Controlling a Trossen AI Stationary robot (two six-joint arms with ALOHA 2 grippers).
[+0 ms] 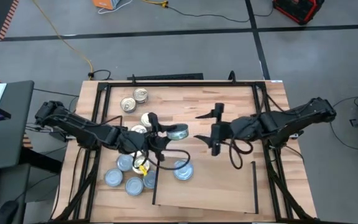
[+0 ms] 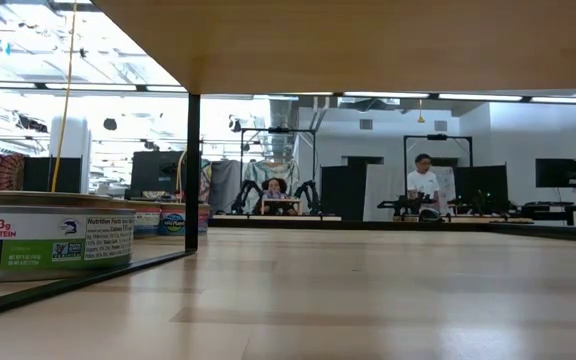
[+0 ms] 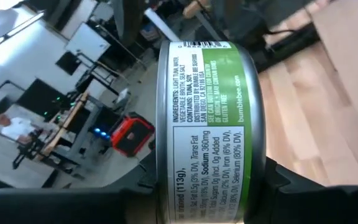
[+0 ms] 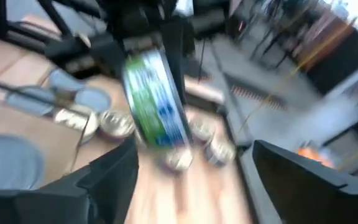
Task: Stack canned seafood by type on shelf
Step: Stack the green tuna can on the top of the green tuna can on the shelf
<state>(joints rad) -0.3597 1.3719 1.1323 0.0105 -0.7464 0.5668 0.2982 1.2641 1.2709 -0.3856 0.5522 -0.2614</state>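
You are in a handover of one tin point(image 1: 178, 132) above the counter point(image 1: 241, 106), beside the shelf point(image 1: 216, 186). The left tool point(image 1: 166, 134) is clamping it by its sides; the right tool point(image 1: 216, 129) is standing wide apart, empty. Next, I think, you must carry it onto the shelf and place it on tins of the same type.

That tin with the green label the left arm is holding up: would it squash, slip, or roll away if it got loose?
The tin looks like rigid metal, so it probably won't squash. Its glossy label may be slippery, though the left gripper clamps it between dark fingers. It is held on edge, so if dropped it might roll on its round side before settling flat.
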